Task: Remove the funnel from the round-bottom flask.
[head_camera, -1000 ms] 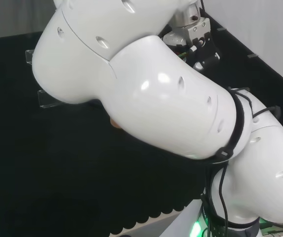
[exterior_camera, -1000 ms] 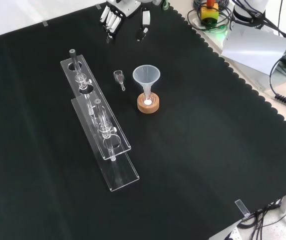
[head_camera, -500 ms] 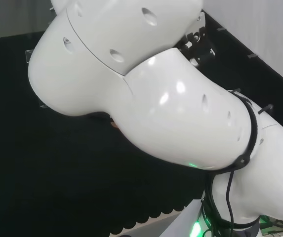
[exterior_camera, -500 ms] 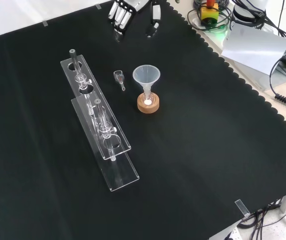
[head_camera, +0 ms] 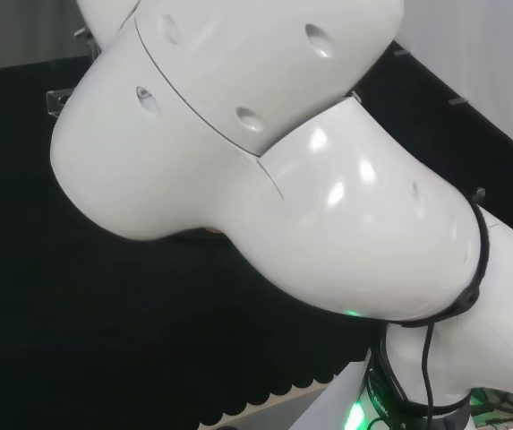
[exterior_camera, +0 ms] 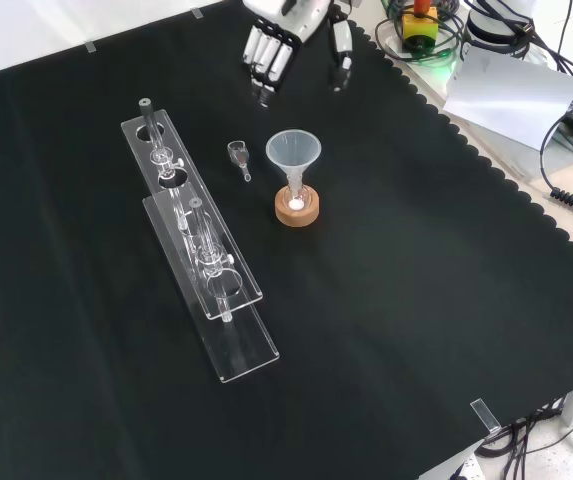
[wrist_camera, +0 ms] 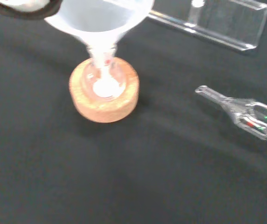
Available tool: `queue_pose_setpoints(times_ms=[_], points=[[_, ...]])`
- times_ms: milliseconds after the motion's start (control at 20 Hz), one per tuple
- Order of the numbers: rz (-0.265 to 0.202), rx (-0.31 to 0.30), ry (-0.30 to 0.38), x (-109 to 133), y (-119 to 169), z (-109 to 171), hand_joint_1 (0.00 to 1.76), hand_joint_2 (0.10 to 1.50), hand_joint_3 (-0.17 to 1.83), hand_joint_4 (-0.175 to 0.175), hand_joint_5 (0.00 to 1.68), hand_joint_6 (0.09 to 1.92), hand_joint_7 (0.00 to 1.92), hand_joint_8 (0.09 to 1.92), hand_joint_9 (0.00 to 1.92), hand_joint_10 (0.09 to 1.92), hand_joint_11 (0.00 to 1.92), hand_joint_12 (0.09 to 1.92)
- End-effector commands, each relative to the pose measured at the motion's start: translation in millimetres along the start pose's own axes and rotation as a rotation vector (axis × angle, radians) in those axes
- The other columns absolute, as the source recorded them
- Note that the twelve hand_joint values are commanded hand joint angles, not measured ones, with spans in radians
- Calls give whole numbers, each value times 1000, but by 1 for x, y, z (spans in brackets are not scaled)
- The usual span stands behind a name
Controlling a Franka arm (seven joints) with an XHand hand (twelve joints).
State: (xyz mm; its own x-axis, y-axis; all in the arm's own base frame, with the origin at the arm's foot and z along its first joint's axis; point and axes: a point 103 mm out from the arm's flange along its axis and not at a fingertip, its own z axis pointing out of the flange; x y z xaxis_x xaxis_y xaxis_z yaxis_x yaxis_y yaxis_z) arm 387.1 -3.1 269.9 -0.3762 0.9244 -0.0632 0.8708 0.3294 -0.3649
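In the front view the funnel (exterior_camera: 293, 153) sits in the flask (exterior_camera: 295, 195) on its cork ring (exterior_camera: 297, 209). A small glass piece (exterior_camera: 239, 157) lies at nine o'clock, the racks (exterior_camera: 202, 247) beyond; the hand (exterior_camera: 291, 45) hangs at twelve.

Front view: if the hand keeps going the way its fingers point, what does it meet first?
Probably the funnel sitting in the flask on the cork ring. The hand, fingers straight, points down-view toward it; depth is unclear, so it might pass above.

Translucent funnel (exterior_camera: 294, 155) upright in flask (exterior_camera: 295, 196)
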Motion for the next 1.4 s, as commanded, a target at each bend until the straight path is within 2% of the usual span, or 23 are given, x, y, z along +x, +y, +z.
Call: queue_pose_setpoints(times_ms=[50, 200, 500, 800, 1250, 1400], points=[[-37, 46, -38, 28, 9, 5, 605, 652, 390, -44, 169, 87, 38, 714, 344, 738, 463, 1358], [-45, 71, -99, 39, 15, 9, 593, 652, 365, -42, 103, 87, 4, 610, 274, 767, 445, 1365], [-31, 142, -159, 44, 32, 17, 575, 658, 322, -34, 25, 87, 0, 429, 180, 815, 416, 1383], [-16, 180, -265, 44, 48, 19, 568, 663, 298, -26, 12, 87, 0, 368, 148, 841, 407, 1394], [-2, 203, -349, 38, 58, 17, 570, 667, 280, 9, 4, 87, 0, 317, 129, 859, 392, 1404], [2, 214, -357, 35, 60, 19, 570, 667, 278, 16, 8, 87, 0, 312, 128, 861, 389, 1405]])
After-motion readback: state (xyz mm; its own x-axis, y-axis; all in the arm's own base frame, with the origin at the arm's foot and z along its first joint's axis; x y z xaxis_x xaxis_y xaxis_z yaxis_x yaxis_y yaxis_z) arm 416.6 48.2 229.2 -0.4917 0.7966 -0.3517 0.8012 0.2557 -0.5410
